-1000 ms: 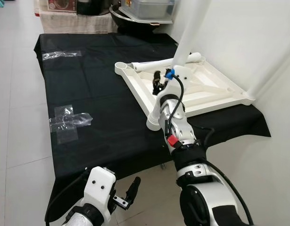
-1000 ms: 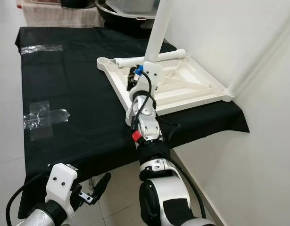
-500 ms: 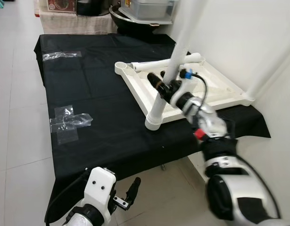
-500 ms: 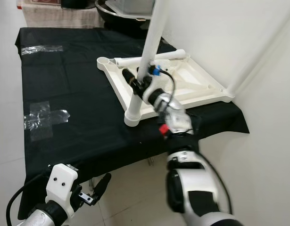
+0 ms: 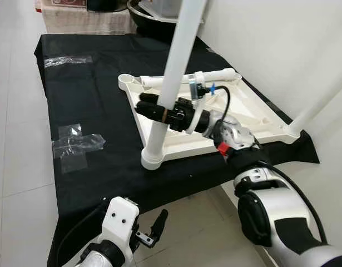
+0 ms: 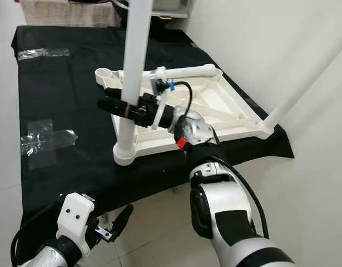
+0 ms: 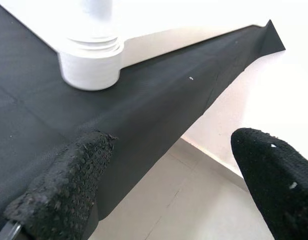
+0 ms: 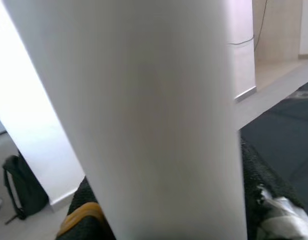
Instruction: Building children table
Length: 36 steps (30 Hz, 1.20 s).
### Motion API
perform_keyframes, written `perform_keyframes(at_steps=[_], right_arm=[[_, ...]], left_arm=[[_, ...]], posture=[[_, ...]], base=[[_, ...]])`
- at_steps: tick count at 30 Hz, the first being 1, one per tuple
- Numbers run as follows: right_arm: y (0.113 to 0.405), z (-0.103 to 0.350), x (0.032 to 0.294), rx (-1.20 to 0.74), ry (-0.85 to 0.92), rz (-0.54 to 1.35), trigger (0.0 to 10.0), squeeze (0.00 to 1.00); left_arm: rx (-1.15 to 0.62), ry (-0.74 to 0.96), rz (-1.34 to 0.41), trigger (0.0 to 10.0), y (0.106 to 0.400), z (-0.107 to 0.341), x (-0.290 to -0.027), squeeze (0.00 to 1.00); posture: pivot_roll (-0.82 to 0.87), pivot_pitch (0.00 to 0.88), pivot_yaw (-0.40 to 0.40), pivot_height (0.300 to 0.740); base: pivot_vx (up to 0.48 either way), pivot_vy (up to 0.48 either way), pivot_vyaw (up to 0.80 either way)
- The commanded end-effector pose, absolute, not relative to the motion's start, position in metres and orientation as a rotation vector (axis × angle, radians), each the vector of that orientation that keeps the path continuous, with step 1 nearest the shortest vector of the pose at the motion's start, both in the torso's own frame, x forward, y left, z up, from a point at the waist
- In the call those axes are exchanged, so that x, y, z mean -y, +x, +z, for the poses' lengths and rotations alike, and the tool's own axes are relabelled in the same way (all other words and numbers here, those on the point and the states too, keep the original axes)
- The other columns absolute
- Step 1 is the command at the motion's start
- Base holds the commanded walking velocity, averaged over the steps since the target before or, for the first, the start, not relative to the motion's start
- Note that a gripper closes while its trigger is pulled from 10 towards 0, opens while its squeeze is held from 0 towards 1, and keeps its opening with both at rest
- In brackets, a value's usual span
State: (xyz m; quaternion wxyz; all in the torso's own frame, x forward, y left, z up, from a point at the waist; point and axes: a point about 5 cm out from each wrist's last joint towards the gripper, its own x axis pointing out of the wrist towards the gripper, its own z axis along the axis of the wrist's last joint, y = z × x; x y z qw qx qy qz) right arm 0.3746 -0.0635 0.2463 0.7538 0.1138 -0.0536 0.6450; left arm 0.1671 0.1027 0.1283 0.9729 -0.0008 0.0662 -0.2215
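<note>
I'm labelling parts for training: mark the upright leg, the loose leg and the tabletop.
upright leg [image 5: 176, 67], left eye view, mid shaft.
loose leg [image 5: 218, 74], left eye view, far end.
tabletop [image 5: 254, 111], left eye view, underside panel.

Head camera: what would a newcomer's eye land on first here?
The tall white table leg standing in the near corner socket of the upturned white tabletop, with the right pincer clamped around it. The tabletop lies on a black cloth patched with clear tape; the left pincer hangs open below the cloth's near edge.

R gripper [image 5: 154, 109] round upright table leg [image 5: 172, 78].
</note>
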Motion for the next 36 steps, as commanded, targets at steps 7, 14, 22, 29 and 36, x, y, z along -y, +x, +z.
perform_keyframes(at_steps=[7, 14, 22, 29, 36], right_arm=[[0.396, 0.247, 0.066, 0.131, 0.205, 0.962, 0.0, 0.00], [0.410, 0.230, 0.112, 0.075, 0.128, 0.101, 0.0, 0.00], [0.388, 0.218, 0.098, 0.071, 0.212, -0.103, 10.0, 0.00], [0.388, 0.234, 0.075, 0.221, 0.245, 0.092, 10.0, 1.00], [0.392, 0.241, 0.085, 0.211, 0.340, 0.607, 10.0, 0.00]], left_arm=[[-0.148, -0.015, -0.449, 10.0, 0.165, 0.127, -0.100, 0.00], [-0.149, -0.017, -0.453, 10.0, 0.166, 0.126, -0.101, 0.00], [-0.150, -0.007, -0.455, 10.0, 0.167, 0.125, -0.102, 0.00], [-0.151, -0.007, -0.454, 10.0, 0.168, 0.125, -0.102, 0.00], [-0.139, -0.010, -0.452, 10.0, 0.168, 0.126, -0.102, 0.00]], posture=[[0.17, 0.110, -0.209, 0.740], [0.15, 0.112, -0.196, 0.740], [0.16, 0.105, -0.191, 0.740], [0.15, 0.105, -0.190, 0.740], [0.15, 0.103, -0.192, 0.740]], base=[[0.000, 0.000, 0.00], [0.000, 0.000, 0.00], [0.000, 0.000, 0.00], [0.000, 0.000, 0.00], [0.000, 0.000, 0.00]])
